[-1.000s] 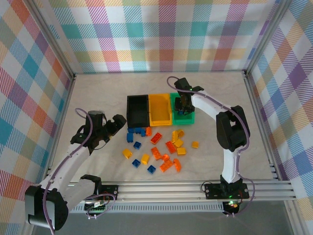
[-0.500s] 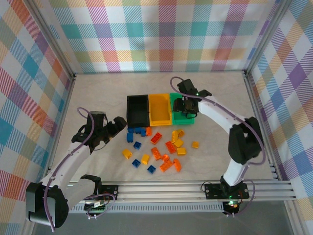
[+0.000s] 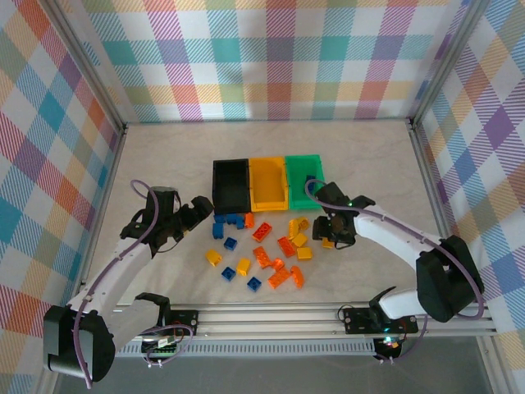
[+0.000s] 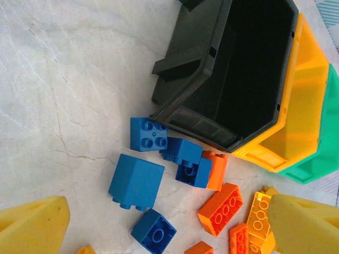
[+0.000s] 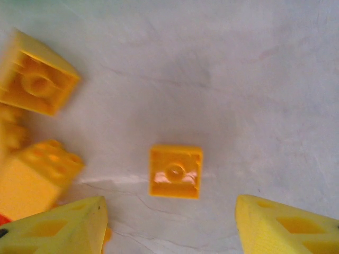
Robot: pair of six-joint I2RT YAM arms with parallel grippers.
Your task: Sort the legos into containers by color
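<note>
Right gripper [image 5: 169,206] hovering low, fingers apart, lone yellow brick [image 5: 175,171] lying on table just ahead of tips. Risk: closing short, clipping edge, brick skidding away. Left gripper [image 4: 168,214] hanging spread over blue bricks [image 4: 136,181].

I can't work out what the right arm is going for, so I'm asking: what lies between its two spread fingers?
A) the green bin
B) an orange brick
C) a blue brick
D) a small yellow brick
D: in the right wrist view, a small yellow brick lies loose on the table, centred between the spread fingers of the right end effector and touching neither.
</note>
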